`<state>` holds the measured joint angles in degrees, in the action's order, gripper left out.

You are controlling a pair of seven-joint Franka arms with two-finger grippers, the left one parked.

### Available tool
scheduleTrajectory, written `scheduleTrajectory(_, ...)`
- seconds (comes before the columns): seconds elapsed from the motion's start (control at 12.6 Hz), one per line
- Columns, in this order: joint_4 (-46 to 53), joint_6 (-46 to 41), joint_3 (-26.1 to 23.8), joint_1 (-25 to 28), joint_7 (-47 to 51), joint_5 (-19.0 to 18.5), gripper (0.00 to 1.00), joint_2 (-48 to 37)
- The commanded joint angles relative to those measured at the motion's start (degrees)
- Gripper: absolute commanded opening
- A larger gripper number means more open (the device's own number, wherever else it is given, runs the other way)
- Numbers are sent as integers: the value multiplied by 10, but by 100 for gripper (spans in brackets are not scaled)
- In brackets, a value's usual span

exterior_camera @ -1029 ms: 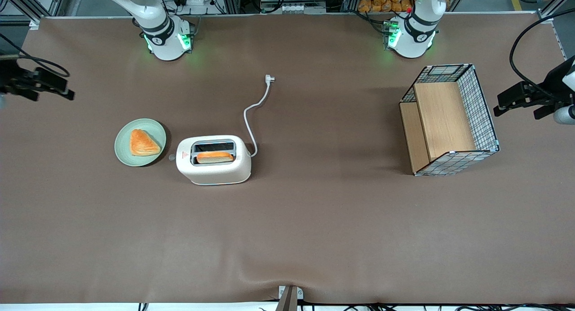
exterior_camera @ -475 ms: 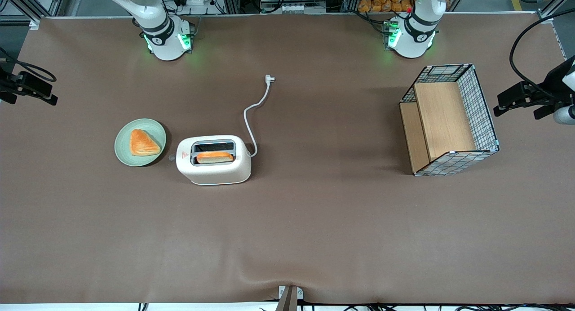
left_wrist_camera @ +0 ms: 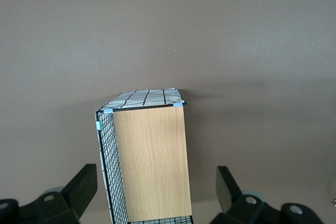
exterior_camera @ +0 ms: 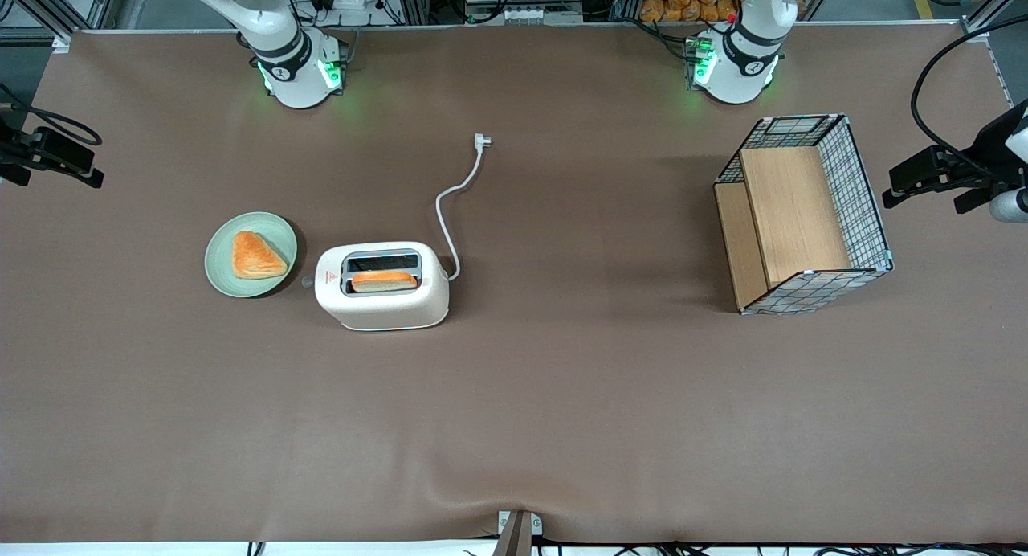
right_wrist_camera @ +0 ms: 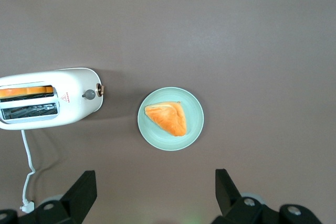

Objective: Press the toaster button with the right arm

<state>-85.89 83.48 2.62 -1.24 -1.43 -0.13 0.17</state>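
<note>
The cream-white toaster (exterior_camera: 381, 287) stands on the brown table, with a slice of toast (exterior_camera: 384, 281) in the slot nearer the front camera. It also shows in the right wrist view (right_wrist_camera: 50, 98). Its small grey button (exterior_camera: 307, 281) sticks out of the narrow end by the red triangle sticker, facing the plate; the right wrist view shows the button (right_wrist_camera: 89, 94) too. The right arm's gripper (exterior_camera: 56, 158) hovers at the working arm's end of the table, well apart from the toaster. Its jaws stand wide open and empty (right_wrist_camera: 155, 179).
A green plate (exterior_camera: 215, 259) with a triangular pastry (exterior_camera: 255, 255) sits close beside the button end. The white cord (exterior_camera: 450, 202) runs to a loose plug (exterior_camera: 482, 141). A wire basket with wooden boards (exterior_camera: 803, 214) stands toward the parked arm's end.
The right gripper drew back a little from the toaster toward the table's end, then held still. The toaster, plate and basket have not moved.
</note>
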Motion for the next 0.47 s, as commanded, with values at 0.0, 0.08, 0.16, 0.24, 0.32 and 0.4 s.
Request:
scheduleTrajectory(0.0, 18, -12, 0, 5, 7, -11, 100, 6)
scheduleTrajectory(0.08, 18, -12, 0, 6, 7, -11, 100, 6)
scheduleTrajectory(0.16, 18, -12, 0, 6, 6, -11, 100, 6)
scheduleTrajectory(0.24, 18, -11, 0, 6, 6, -11, 100, 6)
scheduleTrajectory(0.32, 18, -11, 0, 6, 7, -11, 100, 6)
scheduleTrajectory(0.4, 18, -11, 0, 6, 9, -11, 100, 5)
